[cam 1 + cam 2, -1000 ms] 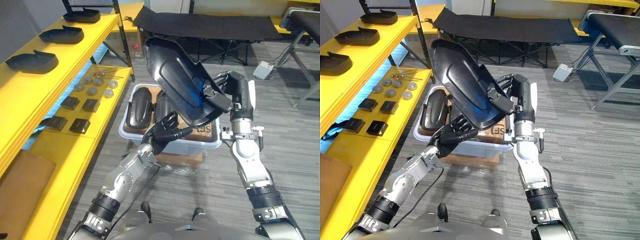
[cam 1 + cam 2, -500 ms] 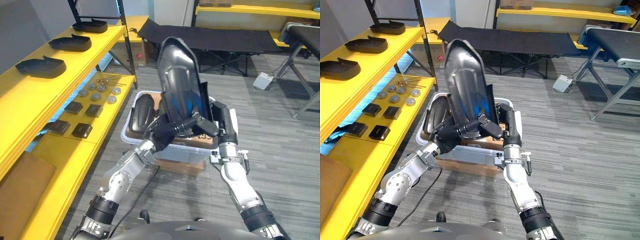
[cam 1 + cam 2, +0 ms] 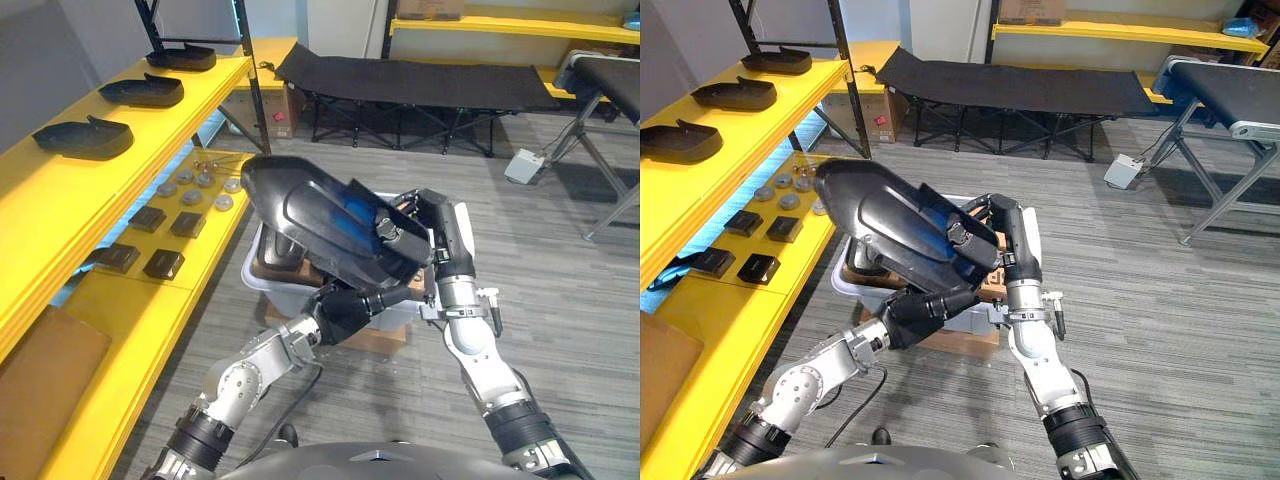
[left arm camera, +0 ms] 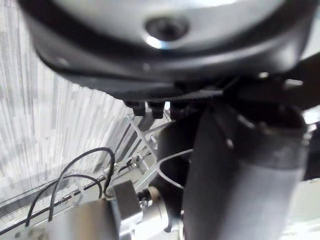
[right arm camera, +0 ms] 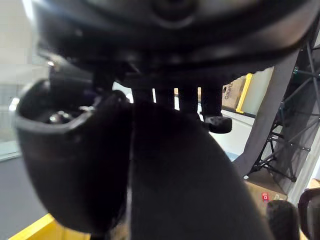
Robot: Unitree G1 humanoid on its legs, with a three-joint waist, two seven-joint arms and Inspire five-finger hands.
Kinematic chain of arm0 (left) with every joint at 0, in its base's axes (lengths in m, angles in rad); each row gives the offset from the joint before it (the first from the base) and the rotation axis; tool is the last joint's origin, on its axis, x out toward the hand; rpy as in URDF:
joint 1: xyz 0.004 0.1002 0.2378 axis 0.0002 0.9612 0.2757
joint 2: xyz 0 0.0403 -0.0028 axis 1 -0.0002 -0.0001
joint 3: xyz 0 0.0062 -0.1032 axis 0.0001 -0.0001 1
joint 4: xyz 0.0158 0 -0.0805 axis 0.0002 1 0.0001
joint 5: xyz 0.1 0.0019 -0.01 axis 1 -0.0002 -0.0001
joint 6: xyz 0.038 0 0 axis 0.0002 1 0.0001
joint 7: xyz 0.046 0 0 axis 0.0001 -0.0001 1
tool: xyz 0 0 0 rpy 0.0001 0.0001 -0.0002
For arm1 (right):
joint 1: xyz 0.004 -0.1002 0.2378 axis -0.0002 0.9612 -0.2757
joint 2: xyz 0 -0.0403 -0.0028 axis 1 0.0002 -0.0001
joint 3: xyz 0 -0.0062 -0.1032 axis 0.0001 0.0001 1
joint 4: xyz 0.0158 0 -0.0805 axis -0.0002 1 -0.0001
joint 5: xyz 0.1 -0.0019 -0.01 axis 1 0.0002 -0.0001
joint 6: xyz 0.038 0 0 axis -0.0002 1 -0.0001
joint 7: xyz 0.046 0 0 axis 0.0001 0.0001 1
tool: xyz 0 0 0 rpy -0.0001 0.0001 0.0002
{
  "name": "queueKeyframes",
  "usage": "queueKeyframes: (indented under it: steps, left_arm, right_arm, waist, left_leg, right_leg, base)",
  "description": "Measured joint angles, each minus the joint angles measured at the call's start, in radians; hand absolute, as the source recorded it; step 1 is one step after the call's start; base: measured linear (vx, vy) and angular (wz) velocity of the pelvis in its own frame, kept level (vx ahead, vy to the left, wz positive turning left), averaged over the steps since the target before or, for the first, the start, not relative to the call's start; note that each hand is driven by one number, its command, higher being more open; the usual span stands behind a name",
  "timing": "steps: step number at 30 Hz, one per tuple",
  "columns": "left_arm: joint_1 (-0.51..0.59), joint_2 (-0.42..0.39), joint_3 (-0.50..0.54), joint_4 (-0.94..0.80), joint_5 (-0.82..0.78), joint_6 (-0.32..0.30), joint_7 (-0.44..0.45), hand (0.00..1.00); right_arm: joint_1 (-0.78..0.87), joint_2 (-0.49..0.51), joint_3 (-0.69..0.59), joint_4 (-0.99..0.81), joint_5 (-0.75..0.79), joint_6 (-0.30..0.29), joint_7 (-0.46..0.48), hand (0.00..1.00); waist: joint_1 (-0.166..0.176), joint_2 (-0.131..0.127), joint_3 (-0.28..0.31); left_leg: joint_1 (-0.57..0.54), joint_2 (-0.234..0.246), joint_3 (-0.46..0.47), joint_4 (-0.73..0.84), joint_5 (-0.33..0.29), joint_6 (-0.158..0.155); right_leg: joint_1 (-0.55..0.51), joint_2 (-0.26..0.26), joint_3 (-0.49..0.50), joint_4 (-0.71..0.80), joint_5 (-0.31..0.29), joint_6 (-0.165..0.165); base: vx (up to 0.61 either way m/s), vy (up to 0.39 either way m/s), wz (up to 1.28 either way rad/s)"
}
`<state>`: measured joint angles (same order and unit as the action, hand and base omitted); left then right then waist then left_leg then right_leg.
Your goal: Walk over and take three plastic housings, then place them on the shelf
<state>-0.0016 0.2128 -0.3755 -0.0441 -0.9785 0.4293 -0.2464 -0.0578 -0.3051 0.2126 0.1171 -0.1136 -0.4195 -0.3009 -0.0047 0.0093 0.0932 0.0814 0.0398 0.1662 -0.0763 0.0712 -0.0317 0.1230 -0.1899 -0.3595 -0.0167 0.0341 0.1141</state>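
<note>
Housing [image 3: 320,215]: left eye view; black, tilted, held above the white bin [image 3: 252,272].
Right hand [image 3: 1008,225]: right eye view; fingers clenched over the Housing's edge.
Left hand [image 3: 920,312]: right eye view; beneath the Housing, grasp unclear.
Housing underside: left wrist view; close above the Left hand.

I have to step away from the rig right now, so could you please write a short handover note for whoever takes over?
The right hand is shut on one end of the black housing, held above the bin.
The left hand is under the black housing with fairly straight fingers, propping it.
Another housing lies in the bin. Three housings sit on the yellow shelf.
Done: one housing is out of the bin.
Left: carry it to the yellow shelf and set it down. How many are still owed cannot be told.
</note>
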Motion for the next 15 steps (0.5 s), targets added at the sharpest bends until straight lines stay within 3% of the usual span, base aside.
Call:
queueKeyframes:
  steps: [7,13,14,15]
  left_arm:
    - [0.017,-0.001,0.004,0.0,0.044,-0.123,0.113,1.0]
    - [0.04,-0.036,0.051,-0.001,0.041,-0.186,0.21,1.0]
    - [0.042,-0.044,0.059,-0.003,0.041,-0.198,0.236,0.0]
    - [0.044,-0.044,0.059,-0.005,0.04,-0.202,0.245,0.0]
  right_arm:
    - [-0.006,-0.008,0.035,-0.012,0.001,-0.002,0.04,0.0]
    - [0.002,0.003,0.059,-0.012,0.001,-0.002,0.049,0.0]
    - [0.005,0.01,0.063,-0.01,0.001,-0.002,0.046,0.0]
    - [0.005,0.014,0.063,-0.009,0.001,-0.002,0.045,0.0]
  waist:
    - [0.004,0.003,-0.002]
    - [0.002,0.004,-0.002]
    - [0.003,0.004,-0.003]
    - [0.003,0.005,-0.003]
  left_leg:
    - [0.0,0.0,-0.003,0.001,0.0,0.0]
    - [0.0,0.0,-0.002,0.001,0.0,-0.001]
    - [0.0,0.0,-0.003,0.001,0.0,-0.001]
    - [0.0,0.0,-0.003,0.001,0.0,-0.001]
  right_leg:
    - [0.001,0.0,-0.002,0.0,0.0,0.0]
    - [0.001,0.0,-0.002,0.0,0.0,0.0]
    - [0.001,0.0,-0.003,0.0,0.0,0.0]
    - [0.001,0.0,-0.003,0.0,0.0,0.0]
  base:
    - [0.0,0.0,0.0]
    - [0.0,0.0,0.0]
    - [0.0,0.0,0.0]
    - [0.0,0.0,0.0]
